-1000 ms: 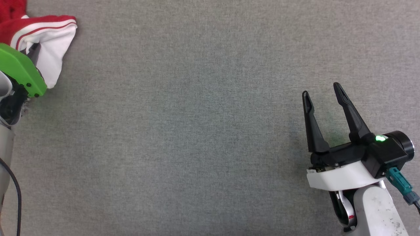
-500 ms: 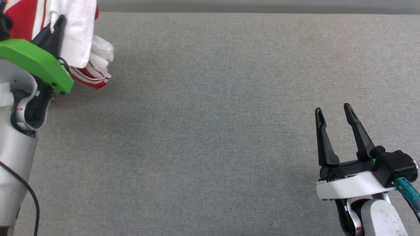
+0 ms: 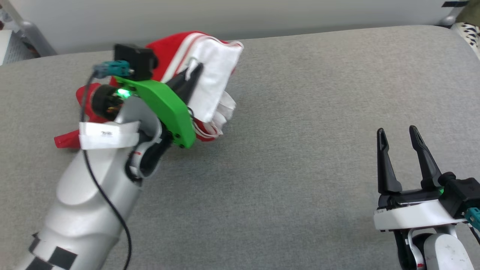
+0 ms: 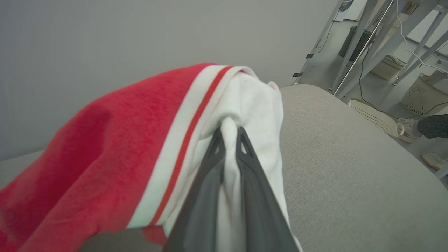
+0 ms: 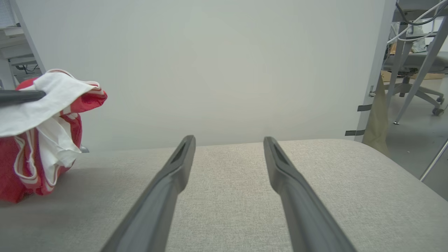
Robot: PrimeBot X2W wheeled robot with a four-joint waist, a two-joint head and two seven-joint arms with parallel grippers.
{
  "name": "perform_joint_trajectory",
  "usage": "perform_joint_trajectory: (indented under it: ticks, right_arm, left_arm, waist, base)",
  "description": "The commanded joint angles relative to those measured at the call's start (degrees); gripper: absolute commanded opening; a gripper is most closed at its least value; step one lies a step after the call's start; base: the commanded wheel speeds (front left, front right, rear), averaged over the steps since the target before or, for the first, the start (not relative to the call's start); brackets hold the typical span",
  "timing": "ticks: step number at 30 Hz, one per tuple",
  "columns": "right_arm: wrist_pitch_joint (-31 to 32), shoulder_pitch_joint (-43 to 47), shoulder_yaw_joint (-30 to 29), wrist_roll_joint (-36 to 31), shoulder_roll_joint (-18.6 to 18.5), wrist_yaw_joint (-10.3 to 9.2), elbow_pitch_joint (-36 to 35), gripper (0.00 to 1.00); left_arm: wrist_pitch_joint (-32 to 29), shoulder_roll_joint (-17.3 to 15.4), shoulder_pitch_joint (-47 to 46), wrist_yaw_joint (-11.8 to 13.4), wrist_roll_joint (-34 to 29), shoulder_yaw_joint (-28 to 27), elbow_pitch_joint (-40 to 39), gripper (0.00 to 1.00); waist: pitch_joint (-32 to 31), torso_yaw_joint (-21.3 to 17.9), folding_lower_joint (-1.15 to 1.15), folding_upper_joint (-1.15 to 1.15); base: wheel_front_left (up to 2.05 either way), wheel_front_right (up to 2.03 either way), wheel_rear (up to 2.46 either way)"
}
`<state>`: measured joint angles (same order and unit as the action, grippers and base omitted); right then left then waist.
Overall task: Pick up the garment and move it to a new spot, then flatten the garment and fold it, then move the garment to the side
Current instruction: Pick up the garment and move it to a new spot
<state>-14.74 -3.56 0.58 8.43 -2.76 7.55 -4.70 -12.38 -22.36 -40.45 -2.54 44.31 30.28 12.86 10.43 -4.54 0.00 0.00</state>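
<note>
The garment point(image 3: 210, 71), a red T-shirt with white sleeves and red-and-white striped trim, hangs bunched at the upper left of the grey table point(image 3: 300, 150). My left gripper point(image 3: 195, 73) is shut on a fold of its white sleeve, lifting it while red cloth trails down behind the arm. In the left wrist view the two fingers pinch the white cloth of the garment point(image 4: 245, 105). The chest lettering is hidden. My right gripper point(image 3: 397, 135) stands open over the table at the lower right, with nothing between its fingers point(image 5: 175, 175). In the right wrist view the garment point(image 5: 45, 140) hangs at the far left.
A pale wall point(image 3: 262, 15) runs behind the table's far edge. Metal stand legs point(image 4: 364, 38), cables and pale baskets point(image 4: 374, 119) are on the floor past the table's rounded right end. An office chair point(image 5: 416, 87) stands further off.
The head camera has tilted up, so the whole picture shifted. My left gripper, still shut on the white sleeve, has lifted the garment and carried it rightward over the table. The right gripper stays open.
</note>
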Motion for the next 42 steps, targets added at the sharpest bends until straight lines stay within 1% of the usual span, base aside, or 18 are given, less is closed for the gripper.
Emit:
perform_joint_trajectory:
  ticks: [1, 4, 8, 11, 12, 13, 17, 21, 25, 29, 32, 36, 39, 42]
  right_arm:
    - [-0.3, 0.5, -0.3, 0.2, -0.1, -0.06, 0.1, 1.0]
    - [-0.3, 0.3, -1.0, 0.4, -0.1, -0.06, 0.1, 1.0]
    - [-0.3, 0.3, -1.5, 0.6, -0.1, -0.06, 0.8, 1.0]
    - [-0.3, 0.2, -1.2, 0.7, -0.1, -0.06, 1.1, 1.0]
    - [-0.3, 0.2, -1.2, 0.8, -0.1, -0.06, 1.3, 1.0]
    - [-0.3, 0.1, -1.1, 0.9, -0.1, -0.06, 1.4, 1.0]
    - [-0.3, -0.2, -0.6, 1.5, -0.1, -0.06, 1.6, 1.0]
    - [-0.3, -0.1, 0.0, 1.6, -0.1, -0.06, 1.7, 1.0]
    - [-0.3, 0.2, -0.4, 0.9, -0.1, -0.06, 1.8, 1.0]
    - [-0.3, 0.5, -1.3, -0.3, -0.1, -0.06, 1.8, 1.0]
    - [-0.3, 1.2, -2.0, -1.2, -0.1, -0.06, 1.9, 1.0]
    - [-0.3, 2.4, -2.6, -2.0, -0.1, -0.06, 2.1, 1.0]
    - [-0.3, 3.2, -2.7, -2.5, -0.1, -0.06, 2.2, 1.0]
    - [-0.3, 4.0, -2.8, -2.6, -0.1, -0.06, 2.3, 1.0]
  left_arm:
    - [0.5, 2.1, 0.5, -0.3, -0.8, 1.4, 0.9, 0.0]
    - [1.6, 7.3, 0.1, -0.6, -0.4, 3.7, 3.6, 0.0]
    - [3.6, 13.3, -1.3, -0.4, -1.2, 6.2, 8.7, 0.0]
    - [4.9, 16.4, -2.4, -0.1, -2.3, 8.3, 13.6, 0.0]
    - [5.7, 17.3, -2.8, 0.2, -2.6, 8.9, 15.6, 0.19]
    - [6.4, 17.8, -3.1, 0.5, -2.9, 9.5, 17.1, 1.0]
    - [9.6, 19.2, -4.1, 0.2, -2.3, 11.7, 22.4, 1.0]
    - [14.2, 19.4, -5.0, -0.5, -0.4, 13.2, 24.6, 1.0]
    - [19.0, 19.5, -5.9, -0.5, 1.5, 14.2, 25.9, 1.0]
    - [24.2, 19.4, -6.7, -0.5, 0.9, 14.0, 27.8, 1.0]
    - [26.4, 18.1, -6.3, -0.8, -0.4, 13.0, 27.5, 1.0]
    - [27.3, 14.3, -3.2, 0.1, -3.1, 10.0, 24.1, 1.0]
    - [27.3, 11.2, 2.0, 1.2, -6.8, 5.4, 17.0, 1.0]
    - [27.4, 9.3, 8.6, 1.4, -10.1, 0.9, 9.8, 1.0]
  waist:
    - [-0.4, -3.9, 0.0, 0.0]
    - [0.2, -6.6, 0.0, 0.0]
    - [0.8, -9.6, 0.0, 0.0]
    - [1.2, -11.4, 0.0, 0.0]
    - [1.4, -12.0, 0.0, 0.0]
    - [1.5, -12.5, 0.0, 0.0]
    - [2.1, -13.6, 0.0, 0.0]
    - [2.2, -12.7, 0.0, 0.0]
    - [1.2, -9.9, 0.0, 0.0]
    - [-0.9, -5.5, 0.0, 0.0]
    - [-2.6, -2.3, 0.0, 0.0]
    - [-4.7, 1.3, 0.0, 0.0]
    - [-5.7, 3.3, 0.0, 0.0]
    - [-6.6, 4.7, 0.0, 0.0]
  base:
    - [0.0, 0.0, 0.0]
    - [0.0, 0.0, 0.0]
    - [0.0, 0.0, 0.0]
    - [0.0, 0.0, 0.0]
    - [0.0, 0.0, 0.0]
    - [0.0, 0.0, 0.0]
    - [0.0, 0.0, 0.0]
    - [0.0, 0.0, 0.0]
    - [0.0, 0.0, 0.0]
    - [0.0, 0.0, 0.0]
    - [0.0, 0.0, 0.0]
    - [0.0, 0.0, 0.0]
    - [0.0, 0.0, 0.0]
    - [0.0, 0.0, 0.0]
